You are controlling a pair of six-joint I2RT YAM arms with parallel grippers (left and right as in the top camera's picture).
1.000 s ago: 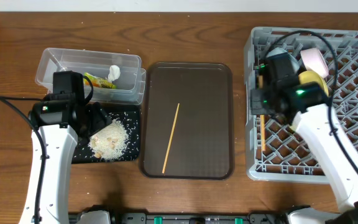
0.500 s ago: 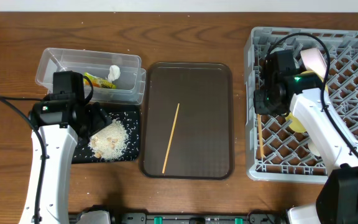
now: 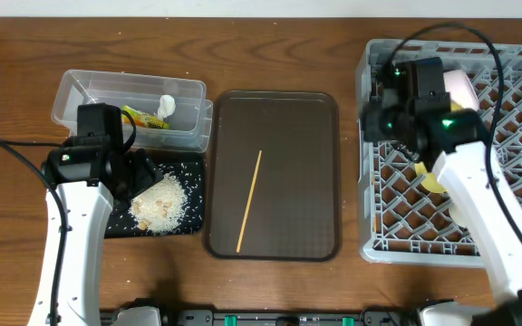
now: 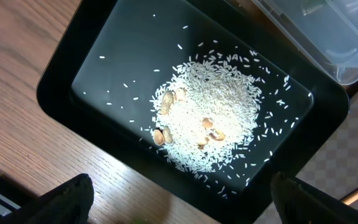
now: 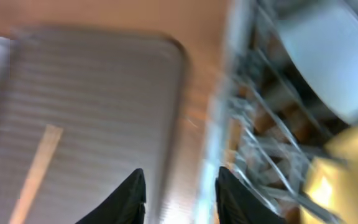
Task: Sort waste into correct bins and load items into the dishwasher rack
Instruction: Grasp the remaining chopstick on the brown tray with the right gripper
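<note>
At ten o'clock on the table the clear tub [image 3: 89, 98] holds the snack wrapper [image 3: 143, 116] and the tissue wad [image 3: 166, 106]. Just below it, at about eight o'clock, the rice scraps [image 4: 210, 118] are heaped in the black tray [image 4: 61, 93]. The left gripper [image 4: 182, 202] hovers over them, spread wide and empty.

The waste looks sorted, so loading is the step in hand. One chopstick [image 3: 249, 201] lies slantwise on the brown serving tray [image 3: 306, 136] at table centre.

At three o'clock, the dishwasher rack [image 3: 515, 235] carries the yellow plate [image 5: 347, 174] and the pale cup [image 3: 460, 88]. The right gripper [image 5: 179, 199] hangs over the rack's nine o'clock edge, fingers parted with nothing between them (its wrist view is blurred).

Next it likely crosses to the chopstick, which calls for a low pinch squarely across the thin stick.
</note>
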